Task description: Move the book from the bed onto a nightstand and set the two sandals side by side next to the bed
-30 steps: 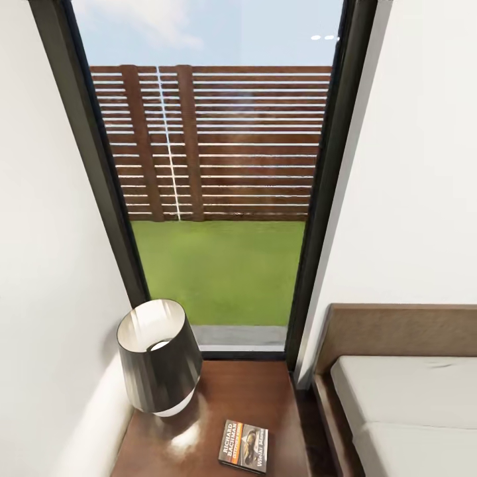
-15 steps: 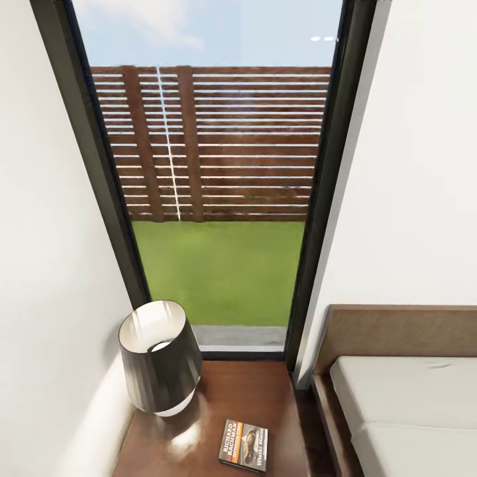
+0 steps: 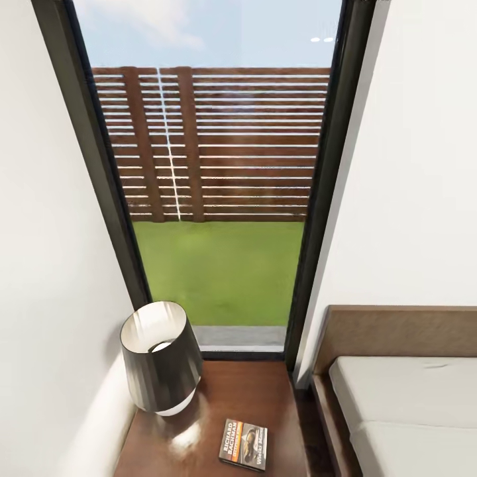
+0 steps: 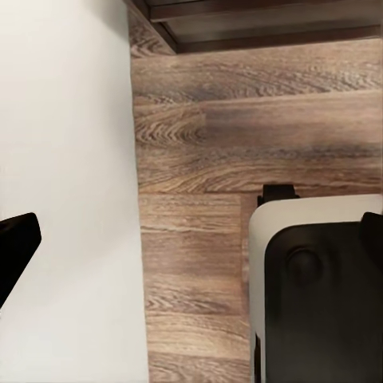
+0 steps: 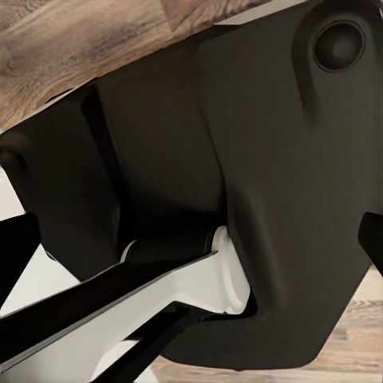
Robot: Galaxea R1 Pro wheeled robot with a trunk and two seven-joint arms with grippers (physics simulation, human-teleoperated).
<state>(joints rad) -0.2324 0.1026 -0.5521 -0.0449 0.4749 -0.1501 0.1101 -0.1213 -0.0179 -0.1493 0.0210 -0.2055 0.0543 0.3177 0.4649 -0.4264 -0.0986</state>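
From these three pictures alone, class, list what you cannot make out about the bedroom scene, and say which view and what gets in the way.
- Small print on the book, head view: too small to read.
- Front of the nightstand, head view: cut off by the bottom edge.
- Most of the bed, head view: cut off by the right and bottom edges.
- Lamp base, head view: hidden by its shade.
- Both tools' state, wrist views: fingertips barely enter at the edges.

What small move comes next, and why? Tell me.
Probably turn away from the window to look for the sandals. The book already lies flat on the nightstand near the lamp, beside the bed, and no gripper holds anything there.
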